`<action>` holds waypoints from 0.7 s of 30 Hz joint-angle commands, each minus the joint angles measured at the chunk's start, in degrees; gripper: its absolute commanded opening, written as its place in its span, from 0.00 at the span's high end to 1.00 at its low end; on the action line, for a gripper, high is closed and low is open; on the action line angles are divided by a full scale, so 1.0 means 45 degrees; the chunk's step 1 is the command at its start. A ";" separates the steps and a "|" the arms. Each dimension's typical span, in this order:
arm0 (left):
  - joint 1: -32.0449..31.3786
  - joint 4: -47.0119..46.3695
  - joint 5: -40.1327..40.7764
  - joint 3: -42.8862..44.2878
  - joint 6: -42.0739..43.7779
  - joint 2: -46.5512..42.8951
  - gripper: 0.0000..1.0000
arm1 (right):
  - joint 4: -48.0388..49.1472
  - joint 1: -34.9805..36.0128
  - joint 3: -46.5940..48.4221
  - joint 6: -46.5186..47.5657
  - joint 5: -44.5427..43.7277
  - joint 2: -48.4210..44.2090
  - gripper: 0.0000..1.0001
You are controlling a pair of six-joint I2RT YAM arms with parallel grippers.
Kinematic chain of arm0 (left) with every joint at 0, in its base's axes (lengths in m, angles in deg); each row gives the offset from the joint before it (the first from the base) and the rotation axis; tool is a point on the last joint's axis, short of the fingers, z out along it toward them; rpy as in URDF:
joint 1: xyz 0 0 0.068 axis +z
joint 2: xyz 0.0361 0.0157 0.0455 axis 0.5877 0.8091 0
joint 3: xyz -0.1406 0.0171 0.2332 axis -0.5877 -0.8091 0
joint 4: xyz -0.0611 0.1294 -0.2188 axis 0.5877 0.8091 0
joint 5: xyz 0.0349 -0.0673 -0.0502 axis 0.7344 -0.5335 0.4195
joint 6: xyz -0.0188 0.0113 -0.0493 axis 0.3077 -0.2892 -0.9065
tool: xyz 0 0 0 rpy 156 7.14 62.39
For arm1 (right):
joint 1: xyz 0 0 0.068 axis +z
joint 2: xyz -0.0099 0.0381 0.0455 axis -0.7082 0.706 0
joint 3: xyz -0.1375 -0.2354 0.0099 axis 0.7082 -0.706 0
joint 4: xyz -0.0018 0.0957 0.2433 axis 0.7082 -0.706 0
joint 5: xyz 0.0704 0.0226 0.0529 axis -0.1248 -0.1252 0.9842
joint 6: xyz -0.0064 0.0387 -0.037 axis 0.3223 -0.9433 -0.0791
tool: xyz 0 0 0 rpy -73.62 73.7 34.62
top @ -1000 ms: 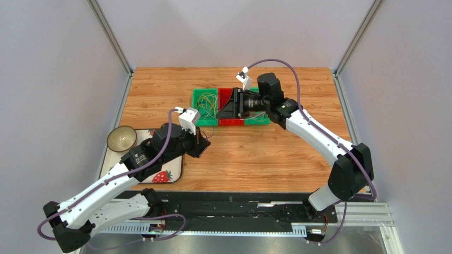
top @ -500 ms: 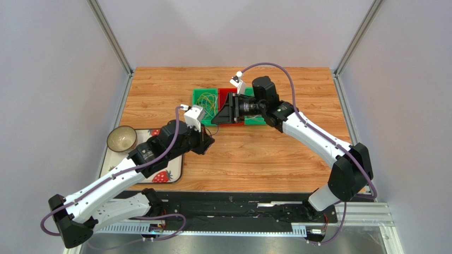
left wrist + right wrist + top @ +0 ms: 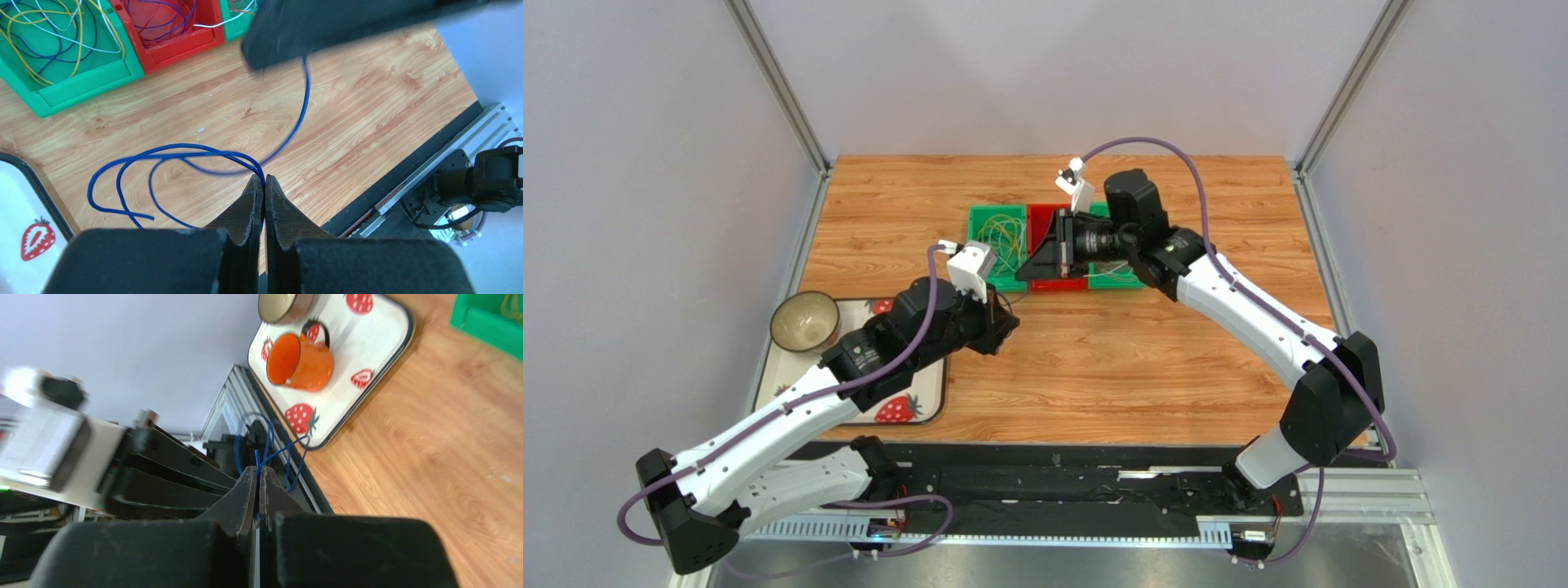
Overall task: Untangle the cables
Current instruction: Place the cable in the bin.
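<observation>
A thin blue cable (image 3: 166,149) hangs in loose loops above the wooden table, and one strand rises from the loops. My left gripper (image 3: 264,181) is shut on that cable at its fingertips, just in front of the bins (image 3: 1008,321). The strand runs up to my right gripper (image 3: 1031,267), seen as a dark blur over the bins. In the right wrist view, the right gripper (image 3: 258,471) is shut on the blue cable (image 3: 256,456), whose end pokes out past the tips. More cables (image 3: 55,37) in yellow, blue and white lie tangled in a green bin (image 3: 80,92).
A red bin (image 3: 178,52) holding purple and red wires sits beside the green one, and another green bin (image 3: 1120,281) is on its right. A strawberry-print tray (image 3: 368,355) at the left carries an orange mug (image 3: 301,362) and a bowl (image 3: 804,321). A black rail (image 3: 1075,496) lines the near edge.
My right gripper has closed from open onto the blue cable. My left arm barely moved, still pinching the cable.
</observation>
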 commanded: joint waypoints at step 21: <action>0.0023 0.0895 0.0236 -0.2191 -0.1474 -0.1865 0.51 | -0.1455 -0.2659 0.8101 0.0062 -0.1180 0.2142 1.00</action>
